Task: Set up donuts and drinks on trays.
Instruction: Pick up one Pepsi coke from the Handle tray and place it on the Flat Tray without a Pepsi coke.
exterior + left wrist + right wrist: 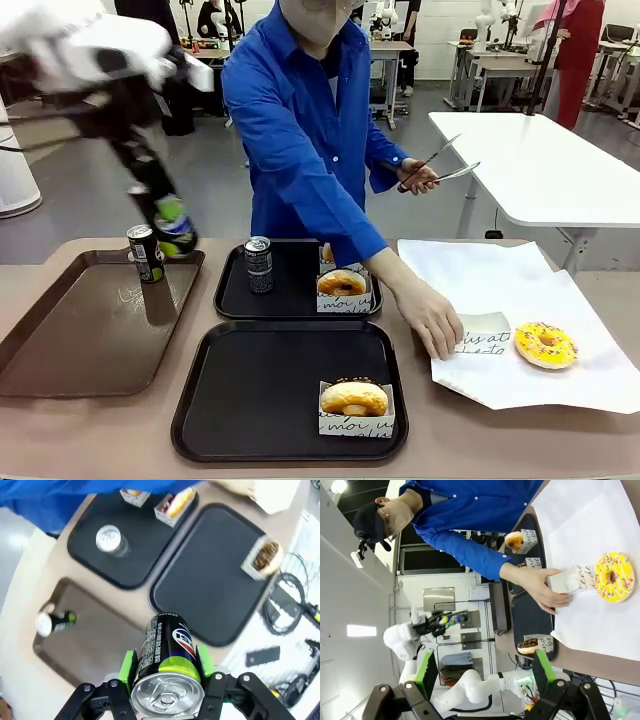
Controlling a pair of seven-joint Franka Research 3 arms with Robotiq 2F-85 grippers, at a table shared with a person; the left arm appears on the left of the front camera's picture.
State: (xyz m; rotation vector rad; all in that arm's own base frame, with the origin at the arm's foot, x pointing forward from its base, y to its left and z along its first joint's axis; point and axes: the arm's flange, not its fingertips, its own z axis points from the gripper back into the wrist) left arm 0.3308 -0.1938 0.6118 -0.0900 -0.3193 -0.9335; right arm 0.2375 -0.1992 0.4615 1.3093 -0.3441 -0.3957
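My left gripper [167, 666] is closed partway on a Pepsi can [165, 637]. The green pads press both sides of its black body, and its silver top faces the wrist camera. In the front view this held can hangs tilted in the air at the left of the frame, over the far right corner of the brown tray [60, 330]. A second can [146, 253] stands upright on that brown tray near its far rim, just beside my gripper. My right gripper [485, 670] stands wide open with nothing between its pads.

At the centre of the front view, the far black tray [232, 295] carries an upright can [259, 264] on its left side and a golden-brown donut [342, 285] in a white sleeve on its right. Another sleeved donut sits behind it, mostly hidden by the person's arm. The near black tray [260, 390] lies just below it on the tabletop [100, 430] and holds one chocolate-topped donut [354, 400] in a sleeve at its lower right corner.

On the right, a sheet of white paper [500, 285] bears a yellow donut [545, 345] with sprinkles. One hand of the person [432, 318] presses on a paper sleeve [485, 335] just beside that donut. The other hand [418, 178] holds metal tongs [445, 165] up in the upper right of the frame
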